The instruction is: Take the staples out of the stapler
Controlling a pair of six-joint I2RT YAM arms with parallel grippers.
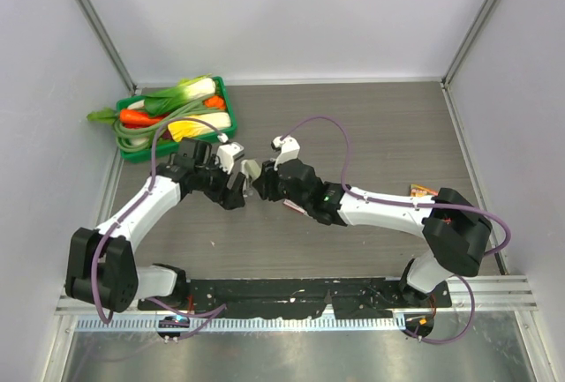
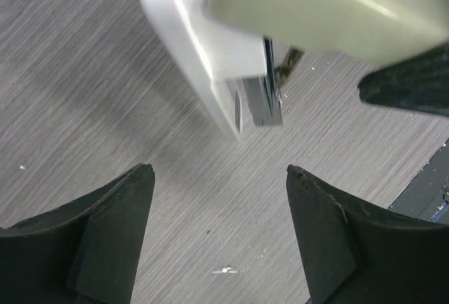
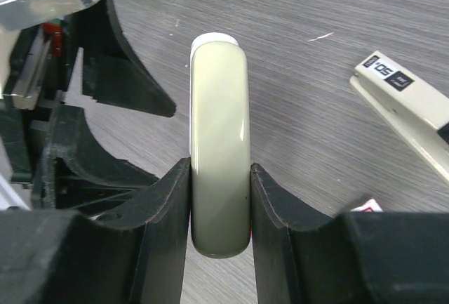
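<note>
My right gripper [image 3: 219,165] is shut on a beige rounded stapler-like thing [image 3: 219,128] with a white base and holds it above the table; it also shows in the top view [image 1: 250,171]. My left gripper [image 2: 219,169] is open and empty just in front of it, close to its white base [image 2: 189,44], where a shiny metal piece [image 2: 264,99] sticks out. In the top view both grippers meet mid-table, left [image 1: 237,190] and right [image 1: 263,184]. The slim cream stapler [image 3: 403,104] lies on the table at the right of the right wrist view. No staple strip shows clearly.
A green tray [image 1: 134,154] of toy vegetables stands at the back left. A pink-and-white box corner [image 3: 366,207] lies by the right gripper. A thin pale sliver [image 3: 323,36] lies on the table. An orange item [image 1: 422,191] lies behind the right arm.
</note>
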